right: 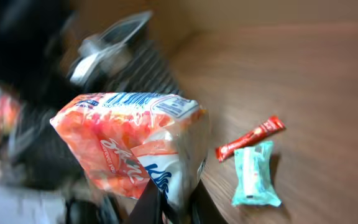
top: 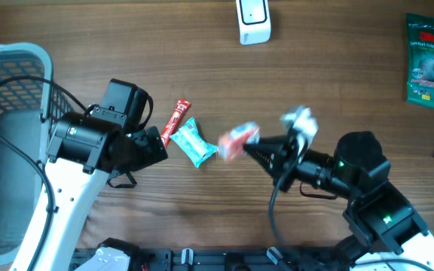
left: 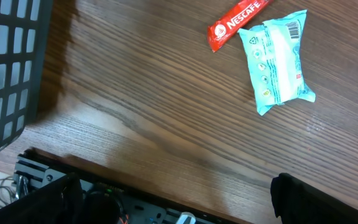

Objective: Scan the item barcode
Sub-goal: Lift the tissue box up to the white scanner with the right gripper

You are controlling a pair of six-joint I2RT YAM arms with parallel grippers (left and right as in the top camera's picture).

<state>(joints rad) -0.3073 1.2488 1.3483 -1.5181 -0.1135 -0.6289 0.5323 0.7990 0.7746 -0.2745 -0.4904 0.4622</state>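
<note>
**Orange packet (top: 238, 141) pinched at one edge, clear of the table: slip and misread risks**

Location: the orange packet hangs above the table (top: 202, 218) near its middle, well apart from the white scanner (top: 253, 20) at the far edge. The right gripper (top: 249, 147) has its jaws pressed together on the packet's lower edge. The left gripper (top: 153, 147) stands spread and holds nothing, just beside the teal packet (top: 197, 143) and the red Nescafe stick (top: 176, 120).

Findings:
1. The grip takes only a narrow strip of soft film, with the packet's bulk unsupported. A quick swing toward the scanner could pull the film out of the jaws and drop the packet.
2. The right wrist view is blurred, and no barcode can be made out on the orange packet. If the code faces away or lies under the fingers, the pass would likely fail to read.
3. The film looks crumpled and glossy, so creases or glare over the code could spoil a scan.
4. A low path risks brushing the teal packet or the stick, both lying loose below.
</note>
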